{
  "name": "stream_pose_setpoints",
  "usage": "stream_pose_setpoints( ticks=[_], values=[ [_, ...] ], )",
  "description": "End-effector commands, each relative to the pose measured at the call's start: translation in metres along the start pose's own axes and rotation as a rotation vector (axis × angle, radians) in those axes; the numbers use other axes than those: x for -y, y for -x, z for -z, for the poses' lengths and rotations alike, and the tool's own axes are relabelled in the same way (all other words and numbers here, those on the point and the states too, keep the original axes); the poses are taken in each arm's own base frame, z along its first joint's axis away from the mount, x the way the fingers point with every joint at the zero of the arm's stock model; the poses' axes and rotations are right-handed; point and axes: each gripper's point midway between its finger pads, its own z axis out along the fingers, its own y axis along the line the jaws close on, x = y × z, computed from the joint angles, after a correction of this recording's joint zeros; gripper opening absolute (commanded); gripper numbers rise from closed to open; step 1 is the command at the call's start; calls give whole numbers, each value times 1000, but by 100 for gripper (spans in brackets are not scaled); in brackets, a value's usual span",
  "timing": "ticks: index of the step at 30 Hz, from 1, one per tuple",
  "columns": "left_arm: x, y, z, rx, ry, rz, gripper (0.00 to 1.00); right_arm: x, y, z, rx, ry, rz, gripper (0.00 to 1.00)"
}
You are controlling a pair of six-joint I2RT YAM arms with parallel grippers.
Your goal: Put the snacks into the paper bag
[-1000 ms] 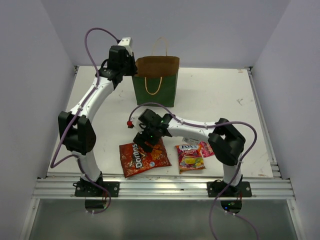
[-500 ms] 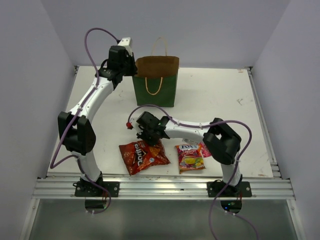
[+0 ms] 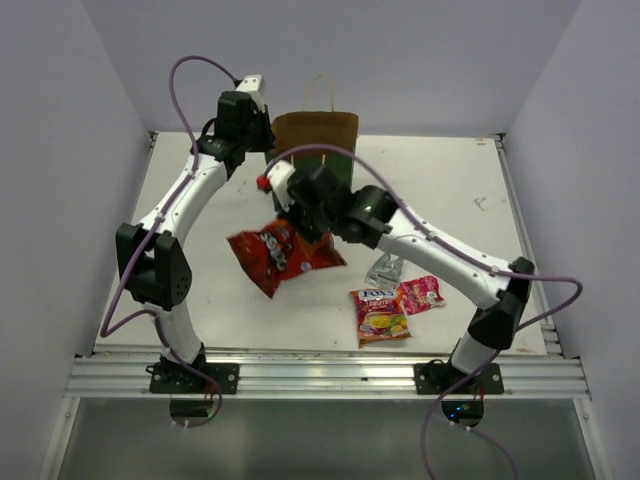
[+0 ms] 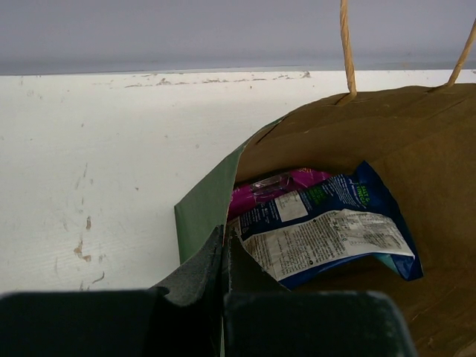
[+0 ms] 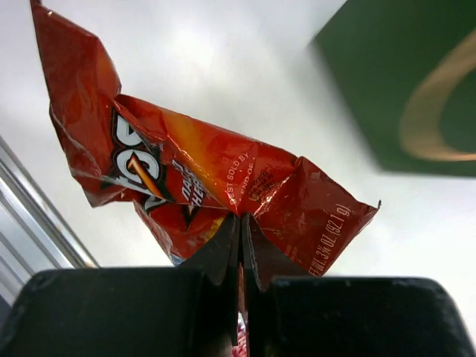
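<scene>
My right gripper (image 3: 303, 232) (image 5: 241, 220) is shut on the top edge of the red-orange Doritos bag (image 3: 281, 257) (image 5: 216, 167), which hangs crumpled in the air above the table, just in front and left of the paper bag (image 3: 318, 128) (image 5: 401, 82). The dark green bag stands upright at the back. My left gripper (image 3: 266, 141) (image 4: 224, 239) is shut on the bag's left rim (image 4: 204, 212). Inside lie a blue-white bag (image 4: 327, 227) and a purple bag (image 4: 277, 186). A red-yellow fruit-candy packet (image 3: 379, 313), a pink packet (image 3: 422, 294) and a small silver packet (image 3: 385, 268) lie on the table.
The white table (image 3: 450, 190) is walled on the left, right and back. An aluminium rail (image 3: 320, 375) with both arm bases runs along the near edge. The right arm stretches from the right to the Doritos bag.
The right gripper has shut on the Doritos bag and lifted it off the table, up and back toward the paper bag. The left arm has stayed put on the bag's rim.
</scene>
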Motion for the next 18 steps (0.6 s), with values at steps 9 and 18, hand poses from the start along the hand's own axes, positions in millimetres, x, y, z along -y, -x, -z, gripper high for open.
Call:
stream_pose_setpoints(
  ticks=[9, 18],
  values=[
    [14, 43, 12, 118, -58, 16, 0, 148, 150, 214, 550, -649, -45, 0],
    [13, 47, 16, 125, -52, 11, 0, 240, 203, 177, 718, -866, -124, 0]
  ],
)
